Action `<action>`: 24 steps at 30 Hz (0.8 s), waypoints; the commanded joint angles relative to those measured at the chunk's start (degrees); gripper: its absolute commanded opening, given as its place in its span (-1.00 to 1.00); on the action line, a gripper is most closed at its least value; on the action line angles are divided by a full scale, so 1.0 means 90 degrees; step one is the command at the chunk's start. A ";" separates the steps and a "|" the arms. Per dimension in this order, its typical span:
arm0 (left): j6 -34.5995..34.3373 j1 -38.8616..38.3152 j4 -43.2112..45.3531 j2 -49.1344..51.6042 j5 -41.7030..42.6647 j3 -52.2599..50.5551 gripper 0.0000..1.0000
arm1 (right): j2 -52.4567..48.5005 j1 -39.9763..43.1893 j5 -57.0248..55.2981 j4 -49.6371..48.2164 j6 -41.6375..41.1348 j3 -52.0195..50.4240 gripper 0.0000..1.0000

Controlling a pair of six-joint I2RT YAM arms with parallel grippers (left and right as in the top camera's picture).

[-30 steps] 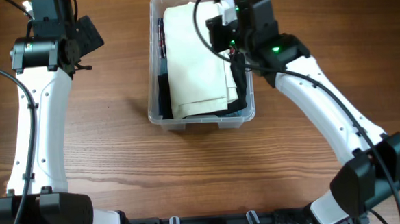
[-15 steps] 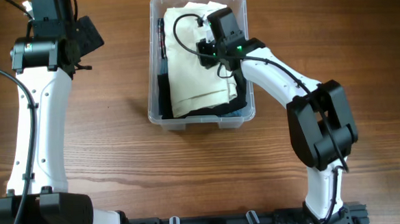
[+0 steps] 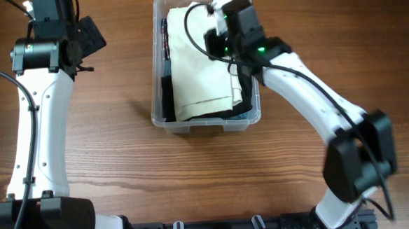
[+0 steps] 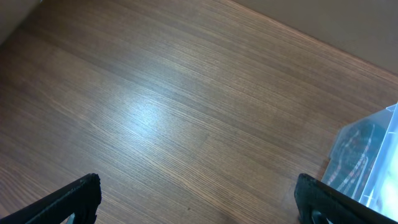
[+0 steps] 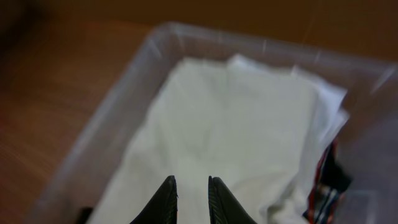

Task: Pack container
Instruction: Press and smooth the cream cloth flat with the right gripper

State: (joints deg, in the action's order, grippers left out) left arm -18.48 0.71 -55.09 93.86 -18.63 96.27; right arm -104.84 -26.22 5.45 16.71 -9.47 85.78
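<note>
Overhead, the right gripper [image 3: 219,12] is shifting back from mid-cloth toward the upper end of the container [image 3: 206,121], which is sitting upper centre with the cream cloth [image 3: 198,66] inside. Left wrist: the left gripper [image 4: 199,205] is hanging wide open over the table [image 4: 155,106]. Right wrist: the jaws are standing narrow and empty, so packing is likely finishing.

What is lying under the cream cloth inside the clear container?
Dark fabric peeks out along the left and front edges of the cream cloth in the container. Whatever lies beneath the middle is covered.
</note>
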 commanded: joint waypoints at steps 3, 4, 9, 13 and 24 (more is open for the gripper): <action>0.0029 0.0017 0.0015 -0.0002 -0.0080 -0.0005 0.99 | 0.0408 -0.0039 -0.0223 0.0425 0.0197 0.0051 -0.91; 0.0029 0.0017 0.0015 0.0000 -0.0080 -0.0005 0.99 | 0.0408 -0.0039 -0.0223 0.0748 0.0172 0.0051 -0.91; 0.0029 0.0017 0.0015 -0.0002 -0.0080 -0.0005 0.99 | 0.0408 -0.0039 -0.0029 0.3121 -0.0119 -0.0019 -0.91; 0.0029 0.0017 0.0015 -0.0002 -0.0080 -0.0005 0.99 | 0.0374 -0.0039 0.0578 0.3400 -0.0114 -0.0464 -0.91; 0.0029 0.0017 0.0015 -0.0002 -0.0080 -0.0005 0.99 | 0.0578 -0.0036 0.0556 0.1552 -0.0129 -0.1882 -0.92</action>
State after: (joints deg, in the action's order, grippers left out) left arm -18.48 0.71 -55.09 93.86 -18.63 96.27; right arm -99.96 -26.20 9.21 28.12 -10.22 67.64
